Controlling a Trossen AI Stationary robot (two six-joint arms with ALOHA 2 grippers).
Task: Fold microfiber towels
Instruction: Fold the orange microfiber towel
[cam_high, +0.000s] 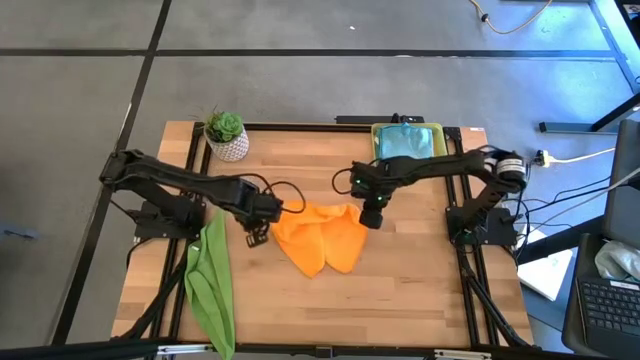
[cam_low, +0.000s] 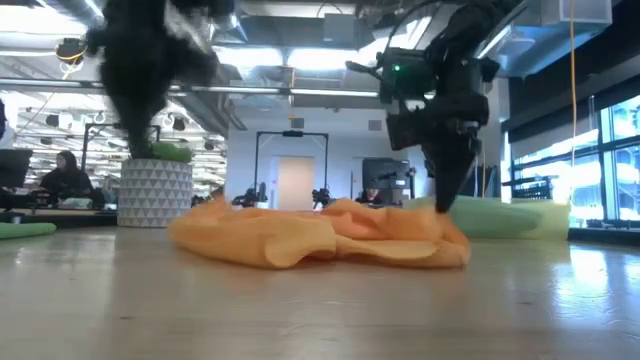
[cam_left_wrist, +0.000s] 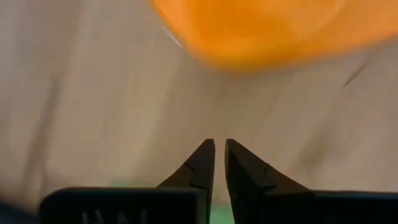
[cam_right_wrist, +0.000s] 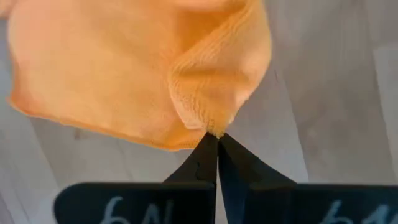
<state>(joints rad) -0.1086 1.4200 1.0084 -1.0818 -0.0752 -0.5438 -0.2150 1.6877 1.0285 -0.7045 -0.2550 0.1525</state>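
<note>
While no writing is legible, the right gripper (cam_right_wrist: 217, 138) pinches one orange towel (cam_high: 322, 238); the left gripper (cam_left_wrist: 219, 146), slightly parted, holds nothing beside one green towel (cam_high: 211, 280).

The green towel (cam_high: 211, 285) ran off the high view's bottom edge. The left arm (cam_low: 150, 60) was a blur in the low view, its gripper indistinct.

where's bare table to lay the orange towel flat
Bare wood lies in front of the orange towel, across to the table's front right corner, and between the potted plant and yellow tray. Crowded: the left front, under the green towel.
</note>
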